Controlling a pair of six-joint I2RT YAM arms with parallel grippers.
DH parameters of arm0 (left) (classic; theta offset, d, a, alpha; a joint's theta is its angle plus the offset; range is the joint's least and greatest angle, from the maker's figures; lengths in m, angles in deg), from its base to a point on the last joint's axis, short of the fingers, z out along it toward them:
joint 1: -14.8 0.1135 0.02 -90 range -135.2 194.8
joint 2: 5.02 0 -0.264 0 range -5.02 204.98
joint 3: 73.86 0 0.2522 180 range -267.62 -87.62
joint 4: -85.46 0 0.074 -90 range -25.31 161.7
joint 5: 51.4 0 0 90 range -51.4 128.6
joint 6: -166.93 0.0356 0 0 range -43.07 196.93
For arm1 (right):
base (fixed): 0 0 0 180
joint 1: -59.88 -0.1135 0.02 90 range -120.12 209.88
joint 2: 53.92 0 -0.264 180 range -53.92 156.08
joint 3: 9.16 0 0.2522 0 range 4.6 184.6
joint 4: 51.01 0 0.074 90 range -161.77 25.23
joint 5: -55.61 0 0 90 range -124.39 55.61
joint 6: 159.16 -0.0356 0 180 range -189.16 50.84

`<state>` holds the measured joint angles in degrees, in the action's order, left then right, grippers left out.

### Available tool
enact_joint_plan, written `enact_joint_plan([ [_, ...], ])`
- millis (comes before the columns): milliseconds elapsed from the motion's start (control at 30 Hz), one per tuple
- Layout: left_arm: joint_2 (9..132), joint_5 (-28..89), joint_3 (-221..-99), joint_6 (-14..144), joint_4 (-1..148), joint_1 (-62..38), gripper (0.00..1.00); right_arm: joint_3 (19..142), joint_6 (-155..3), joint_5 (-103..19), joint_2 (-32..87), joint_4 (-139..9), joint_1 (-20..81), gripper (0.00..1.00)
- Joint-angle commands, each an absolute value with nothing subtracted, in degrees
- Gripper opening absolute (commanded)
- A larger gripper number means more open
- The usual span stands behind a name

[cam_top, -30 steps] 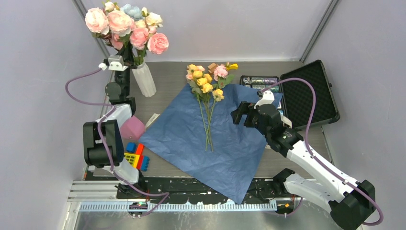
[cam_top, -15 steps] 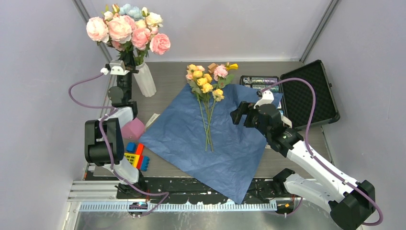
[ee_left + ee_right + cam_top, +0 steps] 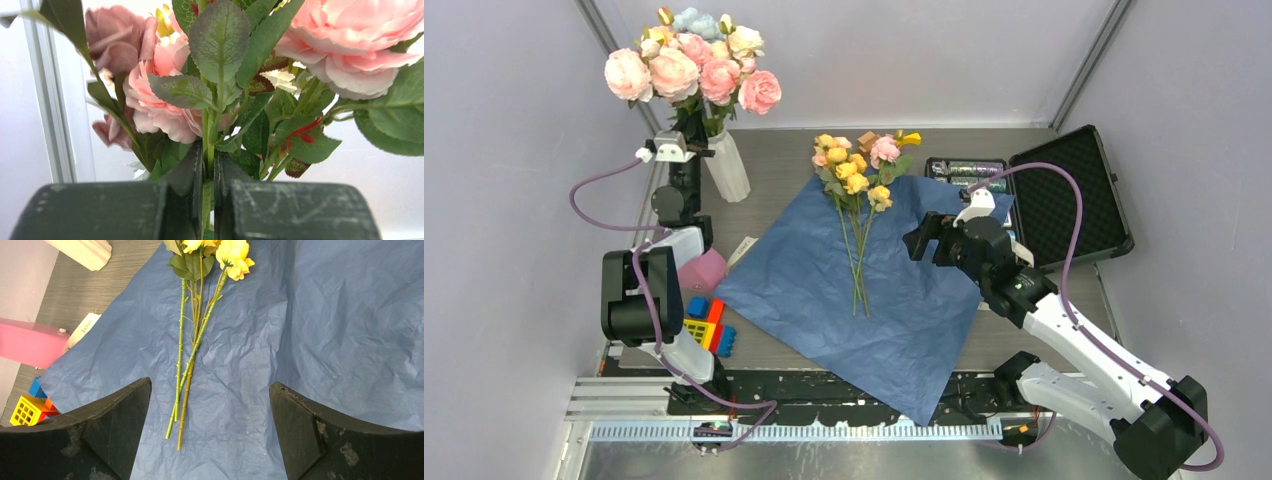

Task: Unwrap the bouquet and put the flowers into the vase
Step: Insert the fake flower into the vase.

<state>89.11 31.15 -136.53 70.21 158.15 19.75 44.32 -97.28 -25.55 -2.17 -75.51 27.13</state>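
Observation:
The flowers (image 3: 856,175), small yellow and pink roses on thin green stems (image 3: 192,340), lie loose on the spread blue paper wrap (image 3: 824,300). The white ribbed vase (image 3: 726,165) stands at the back left. A bunch of bigger pink and white blooms (image 3: 689,65) rises from its mouth. My left gripper (image 3: 209,165) is shut on a green stem (image 3: 210,135) of that bunch, just above the vase. My right gripper (image 3: 210,383) hangs open over the paper, its fingers to the right of the stems and touching nothing.
An open black case (image 3: 1064,195) lies at the right, with a tray of small items (image 3: 969,170) beside it. A pink block (image 3: 701,268), a white card (image 3: 744,248) and coloured toy bricks (image 3: 707,325) sit left of the paper.
My left gripper and the big pink bunch have shifted slightly by the vase. The right arm and the small flowers have not moved.

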Motion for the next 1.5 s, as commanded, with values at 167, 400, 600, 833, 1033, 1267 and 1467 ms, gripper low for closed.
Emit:
enact_joint_plan([
  [167, 89.4, 32.6, -135.3, 71.9, 152.6, 19.8, 0.16, 45.5, -97.1, -26.3, -2.8, -72.9, 27.5, 0.93],
  [400, 88.7, 32.5, -134.6, 72.0, 152.5, 19.8, 0.26, 45.4, -97.1, -26.5, -2.7, -72.8, 27.5, 0.93],
  [600, 87.8, 32.8, -133.1, 72.0, 152.6, 19.8, 0.38, 45.4, -97.2, -27.0, -2.6, -72.5, 27.5, 0.93],
  [833, 85.9, 34.2, -130.4, 72.0, 152.6, 19.8, 0.53, 45.3, -97.1, -27.5, -2.6, -72.2, 27.5, 0.93],
  [1033, 83.4, 35.5, -127.5, 72.4, 152.3, 19.7, 0.62, 45.4, -96.8, -28.9, -2.3, -71.8, 27.5, 0.93],
  [1267, 76.5, 34.8, -125.3, 71.3, 145.0, 19.8, 0.71, 44.9, -96.3, -29.6, -2.1, -71.4, 27.5, 0.93],
  [1467, 64.0, 37.0, -126.2, 71.0, 125.4, 19.8, 0.75, 45.5, -95.9, -30.9, -1.3, -71.1, 27.5, 0.93],
])
